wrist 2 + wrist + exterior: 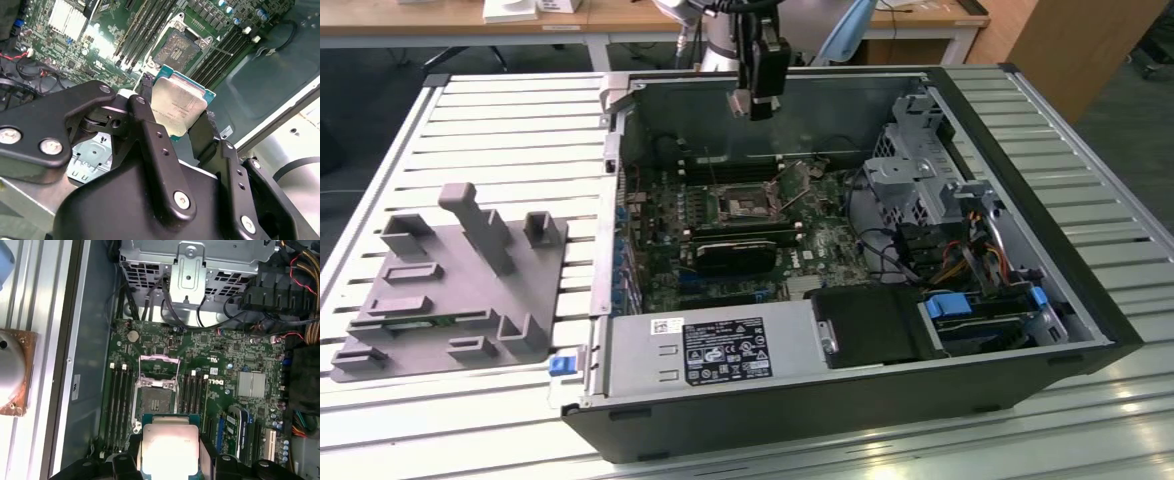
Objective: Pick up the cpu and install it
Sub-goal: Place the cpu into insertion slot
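My gripper (758, 104) hangs above the back part of the open computer case (1067, 270). It is shut on the cpu (178, 106), a silver-topped square chip with a green rim, gripped by two opposite edges between black fingers (150, 131). In the first wrist view the cpu (170, 446) sits in the gripper (170, 452), just short of the socket (155, 392). That socket (175, 47) lies on the green motherboard with its metal bracket (159, 364) flipped up, and its bare contact field shows. The cpu is held well above the board, apart from the socket (750, 205).
Memory slots (117, 405) flank the socket. A long black card (740, 250), a power supply (720, 350), a metal drive cage (921, 150) and cable bundles (974, 250) fill the case. A grey fixture (447, 280) stands on the slatted table. The robot arm's base on its brown plate stands outside the case.
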Robot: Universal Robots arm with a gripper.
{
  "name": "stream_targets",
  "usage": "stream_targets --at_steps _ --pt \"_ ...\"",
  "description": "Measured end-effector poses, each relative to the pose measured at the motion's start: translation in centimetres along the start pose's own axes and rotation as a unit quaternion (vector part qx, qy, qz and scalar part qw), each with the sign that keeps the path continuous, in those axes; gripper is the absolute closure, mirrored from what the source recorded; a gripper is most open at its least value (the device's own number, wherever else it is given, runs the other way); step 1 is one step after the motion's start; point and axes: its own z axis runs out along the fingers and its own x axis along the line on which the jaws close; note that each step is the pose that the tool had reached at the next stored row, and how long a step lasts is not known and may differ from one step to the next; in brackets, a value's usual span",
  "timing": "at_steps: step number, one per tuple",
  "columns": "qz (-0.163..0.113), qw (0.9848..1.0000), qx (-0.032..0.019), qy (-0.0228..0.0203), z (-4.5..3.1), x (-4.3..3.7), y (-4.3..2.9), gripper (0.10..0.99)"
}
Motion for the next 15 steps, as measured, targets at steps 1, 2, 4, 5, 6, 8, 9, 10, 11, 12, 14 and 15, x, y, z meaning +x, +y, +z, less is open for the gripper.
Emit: stream_targets --at_steps 1,2,4,5,6,8,9,10,11,12,14,15 --pt "0.003 1.0 -0.0001 -0.0002 0.0 0.0 0.0 0.545" --pt "0.006 1.0 -0.0001 -0.0004 0.0 0.0 0.0 0.545" --pt "0.013 0.9999 -0.0003 -0.0009 0.01 0.0 0.0 0.545" --pt "0.016 0.9999 -0.0003 -0.0011 0.01 0.0 0.0 0.545" --pt "0.019 0.9998 -0.0004 -0.0013 0.01 0.0 0.0 0.545" --pt "0.026 0.9996 -0.0005 -0.0017 0.02 0.0 0.0 0.545" --pt "0.03 0.9996 -0.0006 -0.0019 0.02 0.0 0.0 0.545" --pt "0.033 0.9995 -0.0006 -0.0022 0.02 0.0 0.0 0.545" --pt "0.036 0.9993 -0.0007 -0.0024 0.03 0.0 0.0 0.545" --pt "0.04 0.9992 -0.0008 -0.0026 0.03 0.0 0.0 0.545" --pt "0.046 0.9989 -0.0009 -0.003 0.03 0.0 0.0 0.545" --pt "0.052 0.9987 -0.001 -0.0034 0.04 0.0 0.0 0.545"
